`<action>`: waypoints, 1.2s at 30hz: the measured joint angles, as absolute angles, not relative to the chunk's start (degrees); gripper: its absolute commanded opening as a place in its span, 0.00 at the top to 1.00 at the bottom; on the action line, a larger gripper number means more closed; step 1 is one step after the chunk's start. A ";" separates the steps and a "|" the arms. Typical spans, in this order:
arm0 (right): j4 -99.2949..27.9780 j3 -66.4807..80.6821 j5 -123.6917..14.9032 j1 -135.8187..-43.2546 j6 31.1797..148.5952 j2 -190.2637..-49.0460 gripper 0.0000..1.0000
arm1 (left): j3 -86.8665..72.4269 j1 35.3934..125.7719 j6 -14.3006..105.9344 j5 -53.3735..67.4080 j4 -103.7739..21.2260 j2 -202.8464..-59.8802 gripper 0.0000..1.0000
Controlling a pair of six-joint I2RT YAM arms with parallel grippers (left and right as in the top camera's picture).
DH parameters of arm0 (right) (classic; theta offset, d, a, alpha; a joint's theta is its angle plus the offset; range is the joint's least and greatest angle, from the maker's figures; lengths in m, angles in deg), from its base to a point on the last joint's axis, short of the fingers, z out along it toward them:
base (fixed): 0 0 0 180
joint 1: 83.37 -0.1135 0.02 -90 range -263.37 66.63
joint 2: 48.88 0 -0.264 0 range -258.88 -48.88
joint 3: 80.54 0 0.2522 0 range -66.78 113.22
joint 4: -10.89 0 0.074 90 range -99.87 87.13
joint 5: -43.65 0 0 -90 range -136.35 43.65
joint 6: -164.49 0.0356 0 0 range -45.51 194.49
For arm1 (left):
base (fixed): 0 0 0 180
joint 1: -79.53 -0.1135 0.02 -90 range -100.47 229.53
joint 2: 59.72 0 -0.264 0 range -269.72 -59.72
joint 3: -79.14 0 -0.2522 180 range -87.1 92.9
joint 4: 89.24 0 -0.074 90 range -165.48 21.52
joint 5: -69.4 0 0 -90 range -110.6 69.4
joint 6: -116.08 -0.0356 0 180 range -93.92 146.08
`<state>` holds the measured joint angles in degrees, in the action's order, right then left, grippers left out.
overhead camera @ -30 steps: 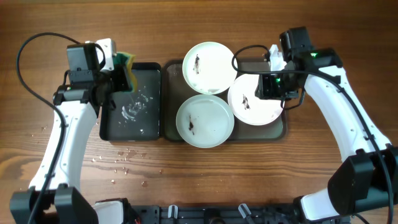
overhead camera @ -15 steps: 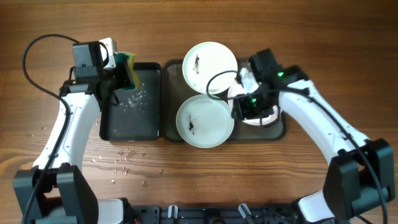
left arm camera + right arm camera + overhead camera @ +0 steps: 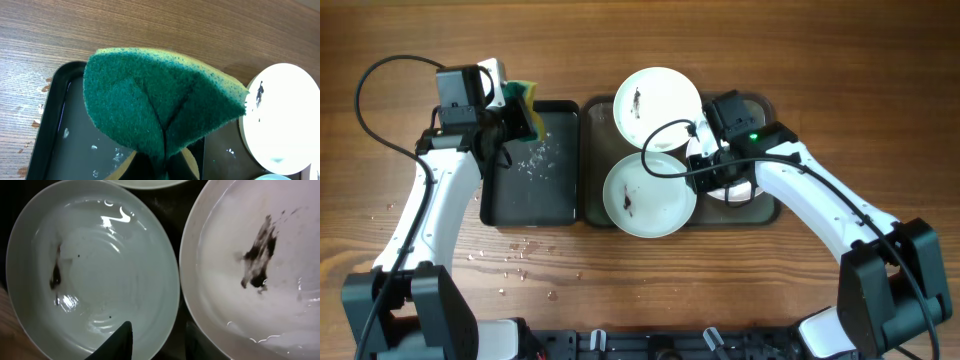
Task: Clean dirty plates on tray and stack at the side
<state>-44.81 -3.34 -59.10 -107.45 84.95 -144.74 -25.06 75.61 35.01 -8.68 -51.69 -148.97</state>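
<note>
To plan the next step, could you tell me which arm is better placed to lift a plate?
Right. The right gripper hangs open over the front plate and right plate on the tray; the left gripper is shut on the sponge, farther off.

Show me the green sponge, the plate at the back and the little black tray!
sponge (image 3: 150,100), left wrist view, green scrubbing face.
back plate (image 3: 670,110), overhead view, bare white inside.
small black tray (image 3: 545,200), overhead view, bare floor.

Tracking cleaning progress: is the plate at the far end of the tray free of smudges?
No, the far plate shows a dark smudge near its centre in the overhead view.
</note>
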 measured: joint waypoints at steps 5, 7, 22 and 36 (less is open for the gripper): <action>-42.93 -3.34 -57.12 -107.45 84.93 -144.74 0.66 | -25.06 75.61 35.01 -8.68 -51.12 -148.97 0.96; -42.84 -3.34 -56.57 -107.45 84.95 -144.74 0.66 | -25.06 75.61 35.01 -8.68 -51.08 -148.97 0.96; -41.05 -3.42 -57.77 -107.45 85.14 -152.01 0.90 | -25.06 75.61 35.01 -8.65 -49.77 -148.97 0.96; -40.19 -3.42 -58.51 -107.45 85.14 -152.12 0.95 | -25.06 75.61 35.01 -8.68 -49.33 -148.97 0.96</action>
